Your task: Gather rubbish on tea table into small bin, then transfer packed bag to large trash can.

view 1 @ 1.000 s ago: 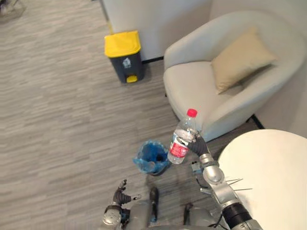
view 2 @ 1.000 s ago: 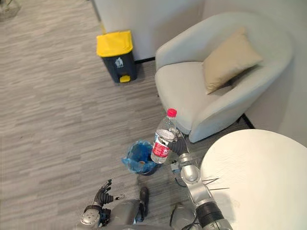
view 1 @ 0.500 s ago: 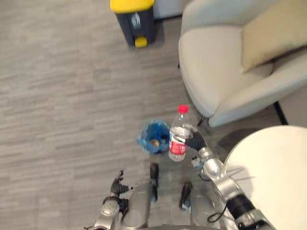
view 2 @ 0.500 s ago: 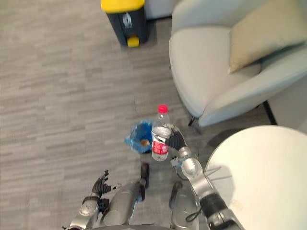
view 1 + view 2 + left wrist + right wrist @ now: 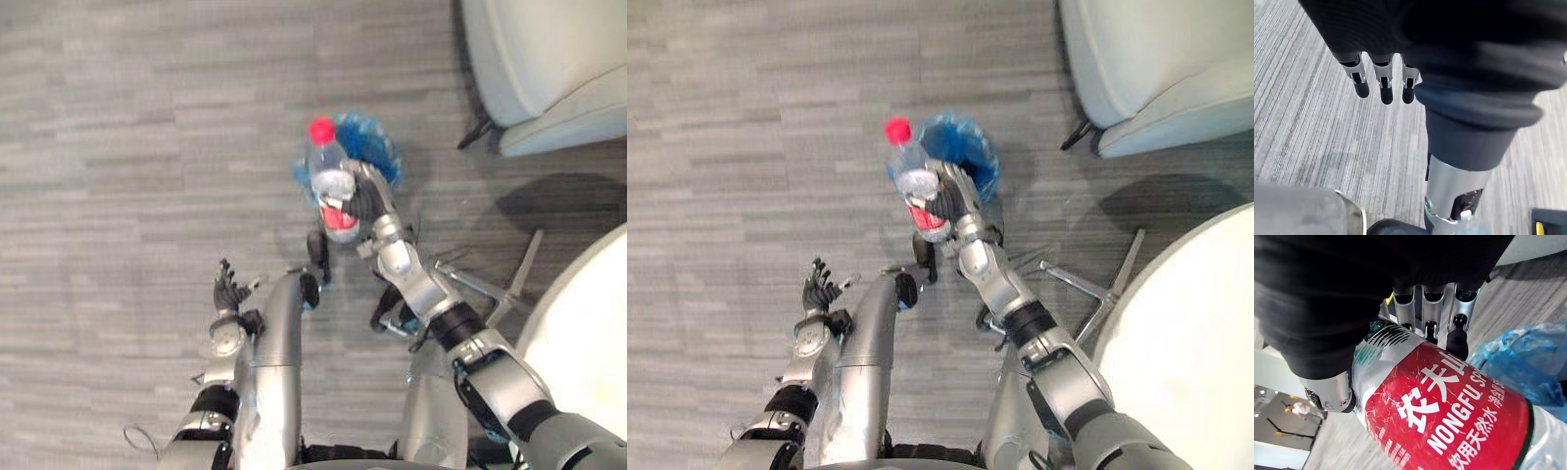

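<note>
The right robot hand (image 5: 364, 199) is clamped round a clear plastic water bottle with a red cap and red label (image 5: 329, 178), held up just beside the small bin lined with a blue plastic bag (image 5: 380, 152), cap uppermost. The left robot hand (image 5: 227, 290) hangs low over the grey striped floor (image 5: 118, 147), fingers spread apart.

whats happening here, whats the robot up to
The robot's right hand is curled round a clear plastic water bottle with a red cap and red label, held up near the small blue-bagged bin on the grey floor; it is not in the bin yet. The left hand hangs open and empty at its side.
</note>
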Robot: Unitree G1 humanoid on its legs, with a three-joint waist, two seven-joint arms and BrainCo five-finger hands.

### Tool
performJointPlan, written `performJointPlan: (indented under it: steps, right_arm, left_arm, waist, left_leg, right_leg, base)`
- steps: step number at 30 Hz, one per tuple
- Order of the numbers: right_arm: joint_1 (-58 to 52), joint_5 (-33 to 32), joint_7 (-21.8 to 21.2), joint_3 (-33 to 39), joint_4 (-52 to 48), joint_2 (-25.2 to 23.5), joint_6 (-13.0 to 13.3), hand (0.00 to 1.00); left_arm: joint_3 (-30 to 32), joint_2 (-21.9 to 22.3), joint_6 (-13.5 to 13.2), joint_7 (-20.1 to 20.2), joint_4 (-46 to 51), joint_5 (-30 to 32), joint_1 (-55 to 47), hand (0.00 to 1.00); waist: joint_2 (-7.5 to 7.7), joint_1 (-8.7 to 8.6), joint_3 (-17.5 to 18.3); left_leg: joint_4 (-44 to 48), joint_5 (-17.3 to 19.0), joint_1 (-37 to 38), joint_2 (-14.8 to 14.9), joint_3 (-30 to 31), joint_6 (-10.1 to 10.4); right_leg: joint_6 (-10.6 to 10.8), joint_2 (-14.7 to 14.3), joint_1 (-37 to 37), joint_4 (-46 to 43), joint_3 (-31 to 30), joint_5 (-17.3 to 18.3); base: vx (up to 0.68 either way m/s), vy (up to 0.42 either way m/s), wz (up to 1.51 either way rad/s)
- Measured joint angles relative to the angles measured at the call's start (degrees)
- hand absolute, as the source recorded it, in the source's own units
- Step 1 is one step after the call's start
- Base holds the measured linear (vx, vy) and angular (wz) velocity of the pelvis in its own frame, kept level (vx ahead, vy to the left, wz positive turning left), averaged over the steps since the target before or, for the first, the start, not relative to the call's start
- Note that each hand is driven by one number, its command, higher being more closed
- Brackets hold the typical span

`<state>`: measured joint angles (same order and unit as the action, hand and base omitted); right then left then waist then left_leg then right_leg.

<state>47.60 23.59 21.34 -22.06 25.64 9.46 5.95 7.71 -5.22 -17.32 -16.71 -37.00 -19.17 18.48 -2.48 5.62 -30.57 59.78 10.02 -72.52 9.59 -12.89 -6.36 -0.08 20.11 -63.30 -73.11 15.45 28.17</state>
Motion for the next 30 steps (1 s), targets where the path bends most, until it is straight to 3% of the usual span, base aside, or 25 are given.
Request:
performJointPlan:
  steps: [3,9,11,13,25,30]
  right_arm:
    - [6.1,-0.8,1.6,1.7,-0.4,0.5,-0.5,1.0]
    - [14.2,-3.4,4.3,3.7,-0.2,2.9,-1.1,1.0]
    - [15.7,-3.9,4.7,3.7,-0.1,3.7,-1.0,1.0]
    - [17.3,-4.9,4.9,4.2,-0.1,5.6,-1.0,1.0]
    - [17.3,-7.6,7.9,8.7,-0.2,11.6,-1.4,1.0]
    - [17.3,-7.8,8.8,10.7,-0.1,13.9,-1.4,1.0]
  left_arm:
    - [0.3,-1.4,0.1,0.2,4.4,-0.6,1.0,0.0]
    - [0.8,-2.3,0.2,0.5,5.0,-1.6,0.6,0.0]
    - [1.2,-2.2,0.0,0.4,5.2,-1.7,-0.4,0.0]
    - [0.8,-2.6,0.0,0.6,5.7,-1.7,0.3,0.0]
    - [-0.8,-2.9,0.1,1.6,5.6,-0.5,-0.1,0.0]
    - [-0.9,-3.6,0.1,1.6,5.6,-0.3,-0.7,0.0]
  waist:
    - [0.08,0.04,-0.1]
    - [0.43,0.11,-0.4]
    - [0.55,1.29,-0.5]
    - [0.58,1.35,-0.5]
    - [0.61,1.19,-0.5]
    - [0.63,0.29,-0.5]
  left_leg:
    - [2.6,0.1,-6.5,-0.8,0.4,0.2]
    - [1.3,-0.1,-8.8,-0.4,-2.9,0.7]
    - [4.0,-0.2,-10.1,0.4,-2.0,-1.0]
    - [4.1,-0.1,-12.2,0.1,-2.0,-0.9]
    - [2.4,-0.3,-11.5,-0.4,-3.2,-0.5]
    - [2.4,-0.3,-11.5,0.0,-3.6,-0.5]
  right_leg:
    - [0.7,1.0,-6.4,-3.9,-1.5,0.9]
    - [0.9,1.0,-10.1,-3.7,-3.6,0.9]
    - [1.3,0.6,-11.2,-5.2,-3.9,0.7]
    - [1.5,0.7,-13.0,-5.3,-4.0,0.6]
    - [2.5,1.0,-13.4,-4.3,-5.0,-0.3]
    - [2.4,0.8,-13.7,-4.2,-5.2,-0.4]
  base:
    - [-0.1,0.026,0.25]
    - [-0.08,-0.011,0.23]
    - [-0.03,-0.022,-0.14]
    - [-0.06,0.008,0.09]
    - [-0.05,-0.003,0.02]
    - [-0.04,-0.006,-0.04]
